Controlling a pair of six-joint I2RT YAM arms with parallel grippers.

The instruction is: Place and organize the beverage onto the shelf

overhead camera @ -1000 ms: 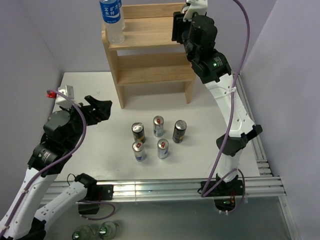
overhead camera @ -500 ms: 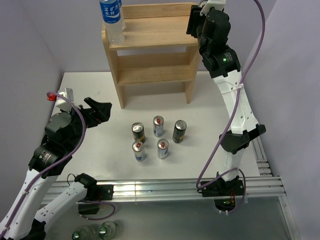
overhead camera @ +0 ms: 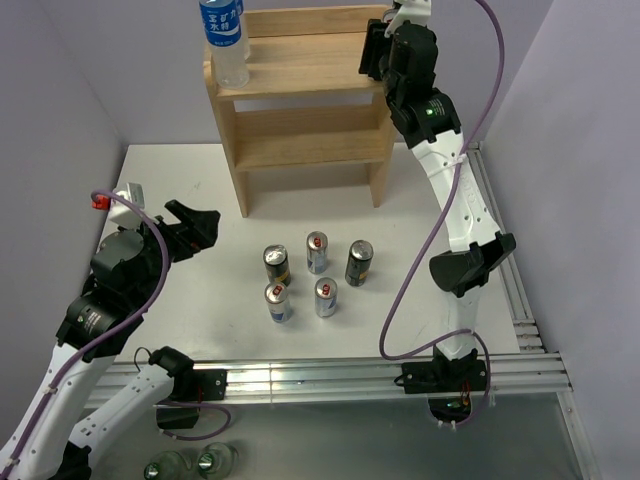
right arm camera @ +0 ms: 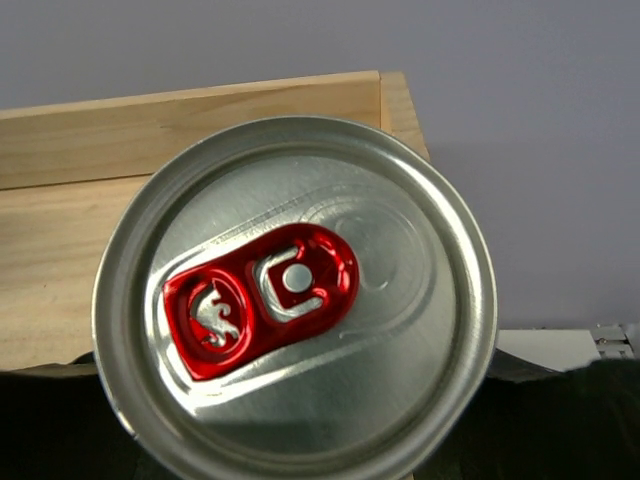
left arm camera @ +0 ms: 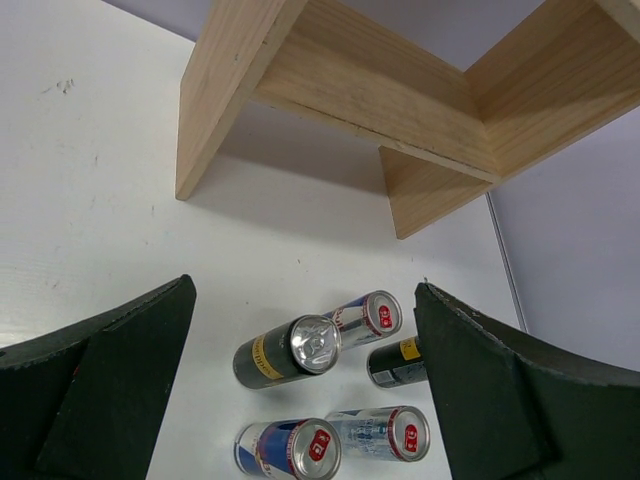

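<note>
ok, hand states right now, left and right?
Left hand: open, holding nothing.
Right hand: closed on a silver can with a red tab.

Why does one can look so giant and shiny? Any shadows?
Right wrist view: the silver can with a red tab sits very close to the camera, so its top fills the frame and gleams. Left wrist view: the light wooden shelf casts a soft grey shadow on the white table.
</note>
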